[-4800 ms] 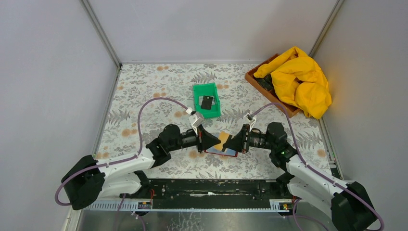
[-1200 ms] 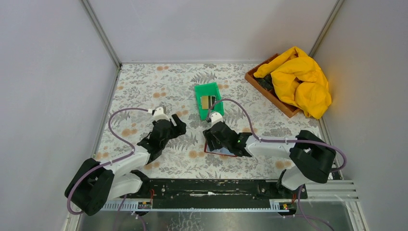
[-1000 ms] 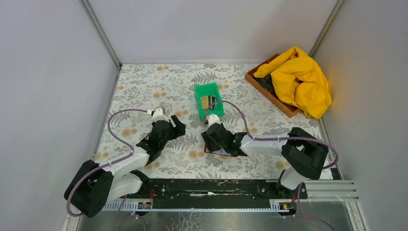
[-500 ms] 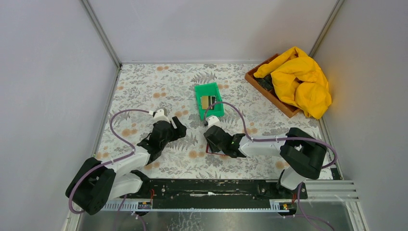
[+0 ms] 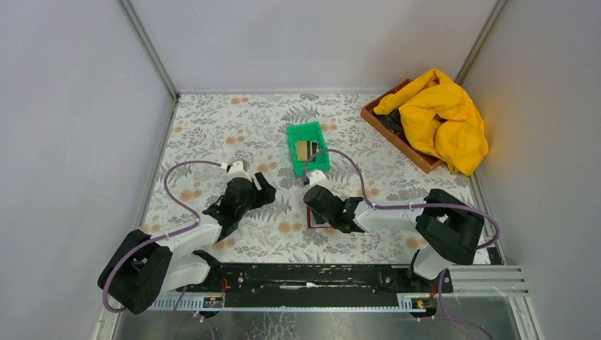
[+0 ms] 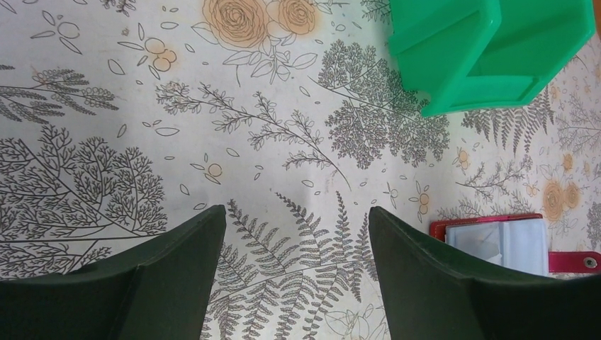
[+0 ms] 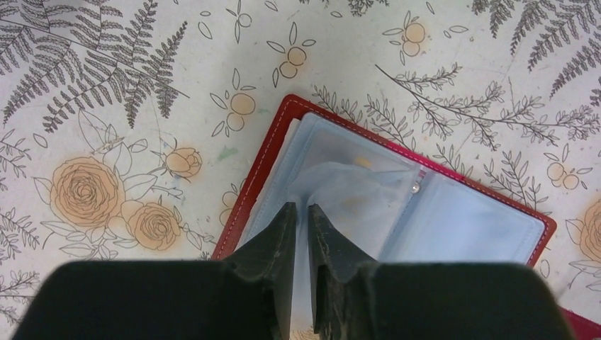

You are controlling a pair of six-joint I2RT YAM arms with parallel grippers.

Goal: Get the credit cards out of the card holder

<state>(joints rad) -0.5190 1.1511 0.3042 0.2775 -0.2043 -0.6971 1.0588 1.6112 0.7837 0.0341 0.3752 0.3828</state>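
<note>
The card holder (image 7: 464, 212) lies open on the flowered table, dark red with pale blue-grey sleeves and a snap stud. My right gripper (image 7: 302, 209) points down on it with the jaws nearly together, pinching a raised fold of sleeve. In the top view the right gripper (image 5: 321, 211) hides most of the card holder (image 5: 312, 222). A faint tan patch shows through one sleeve; I cannot tell whether it is a card. Two credit cards (image 5: 306, 148), gold-tan and dark, lie in the green bin (image 5: 305, 128). My left gripper (image 6: 296, 216) is open over bare table, left of the card holder (image 6: 496, 239).
The green bin (image 6: 489, 53) stands just beyond the card holder, towards the back. A wooden tray (image 5: 380, 121) draped with a yellow cloth (image 5: 443, 117) sits at the back right. Grey walls close in the table on three sides.
My right gripper's jaws have gone from shut to nearly together on a sleeve of the card holder and shifted slightly right. The left arm has moved left and down.
</note>
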